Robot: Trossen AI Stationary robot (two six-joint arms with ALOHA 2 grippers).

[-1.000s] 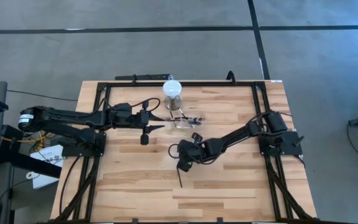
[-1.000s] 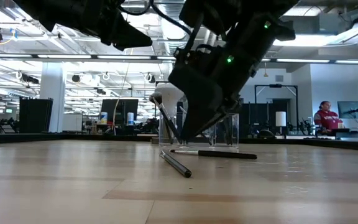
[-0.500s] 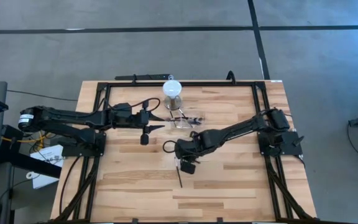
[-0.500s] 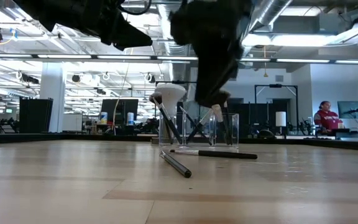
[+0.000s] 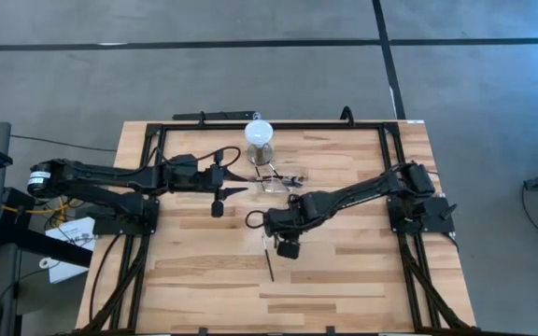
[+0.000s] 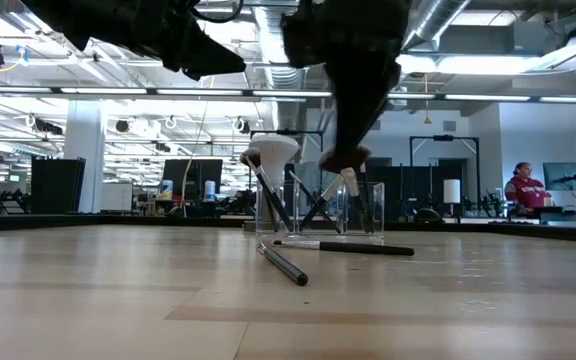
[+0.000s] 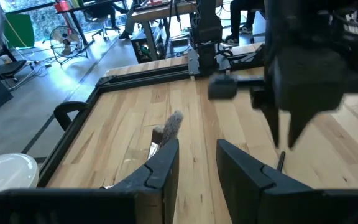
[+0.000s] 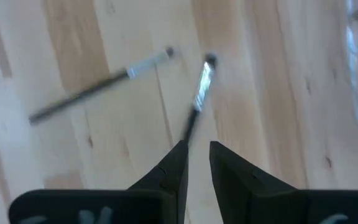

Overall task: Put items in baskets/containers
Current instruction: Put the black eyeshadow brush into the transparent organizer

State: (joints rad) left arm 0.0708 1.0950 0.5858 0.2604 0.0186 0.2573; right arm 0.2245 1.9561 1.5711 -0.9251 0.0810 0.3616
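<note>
The tabletop (image 5: 344, 280) is pale wood. Your left arm waits stretched across its left half, its claw (image 5: 236, 189) just short of the container with a narrow gap between the fingers and nothing in it. Leave it parked there.

The clear container (image 6: 320, 210) stands toward the far middle of the tabletop, beside the grey cylinder with the white round top (image 5: 260, 138). Several brushes already lean inside it.

Your right arm reaches in from the right, and its claw (image 5: 269, 241) hangs above the tabletop near the middle, pointing down. Its fingers (image 8: 168, 171) stand slightly apart and pinch nothing.

Two brushes lie loose below it. The nearer brush (image 8: 197, 99) runs straight out from between the fingers in the right wrist view; the other brush (image 8: 98, 87) lies at an angle beside it, its ferrule close to the first brush's tip.

Judging from this, go for the nearer one:
- Spread the claw a little wider before descending.
- Turn the wrist so the fingers cross the handle, not run along it.
- Grip mid-handle, clear of the neighbour.
- Come down gently; a thin round handle will likely roll if nudged.
</note>
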